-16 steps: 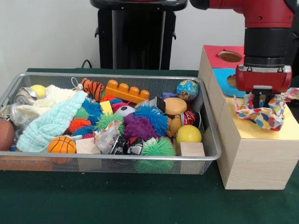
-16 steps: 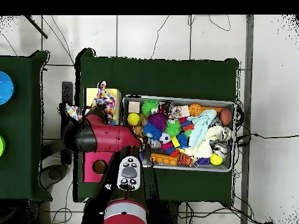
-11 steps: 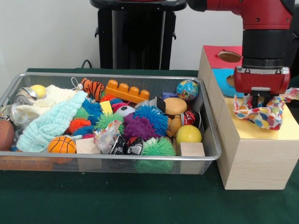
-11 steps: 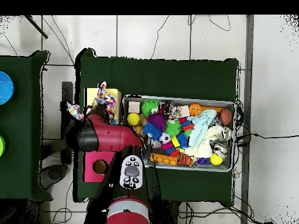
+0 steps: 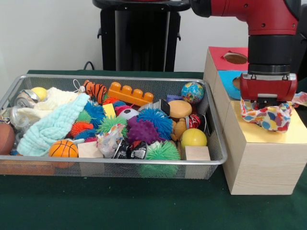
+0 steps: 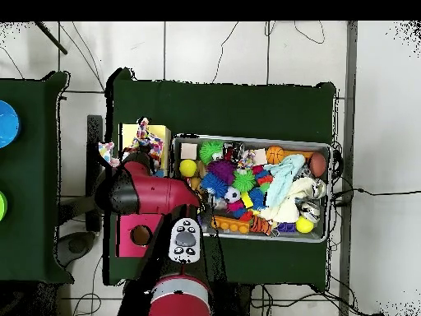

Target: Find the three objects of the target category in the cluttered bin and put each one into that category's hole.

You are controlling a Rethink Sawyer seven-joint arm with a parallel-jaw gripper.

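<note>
The pincer point(image 5: 268, 102) hangs over the yellow top of the wooden sorting box point(image 5: 259, 163), and the spotted cloth point(image 5: 268, 116) is directly under it, gathered up against its underside. The fingers are hidden behind the red wrist housing and the cloth, so I cannot tell if they are clamped on the cloth or apart. The cloth drapes with its long axis across the box, one end reaching toward the right edge, and its lower folds seem to touch the yellow surface.

No hole shows in the yellow part from the front; the visible holes are in the blue panel point(image 5: 232, 79) and the red panel point(image 5: 229, 56), both farther back, behind the arm. If the cloth belongs to one of them, I judge the move goes backward along the box.

On the left, the wire bin point(image 5: 214, 139) stands just beside the box, full of toys. Above the box the room is free
</note>
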